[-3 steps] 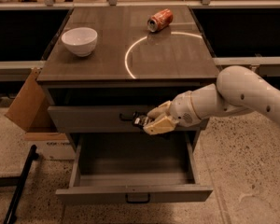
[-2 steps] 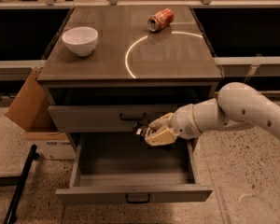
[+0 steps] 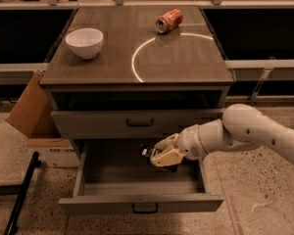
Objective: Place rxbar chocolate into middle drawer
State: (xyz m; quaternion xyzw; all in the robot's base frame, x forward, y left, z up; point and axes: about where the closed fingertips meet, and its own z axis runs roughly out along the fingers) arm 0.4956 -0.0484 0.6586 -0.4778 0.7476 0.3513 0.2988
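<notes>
The middle drawer [image 3: 142,202] is pulled open below the closed grey drawer [image 3: 137,123]; its front has a small dark handle. My gripper [image 3: 161,154] is inside the open drawer's space, low over its floor, shut on the rxbar chocolate [image 3: 148,151]. Only a dark end of the bar with pale lettering shows at the left of the tan fingers [image 3: 167,156]. My white arm [image 3: 245,133] reaches in from the right.
On the cabinet top [image 3: 186,65] stand a white bowl [image 3: 85,42] at the left and a tipped orange-red soda can [image 3: 168,20] at the back. A cardboard box [image 3: 32,109] leans at the cabinet's left. A black bar [image 3: 20,195] lies on the floor.
My gripper with the bar has moved down from in front of the upper drawer into the open middle drawer. The arm has dropped with it.
</notes>
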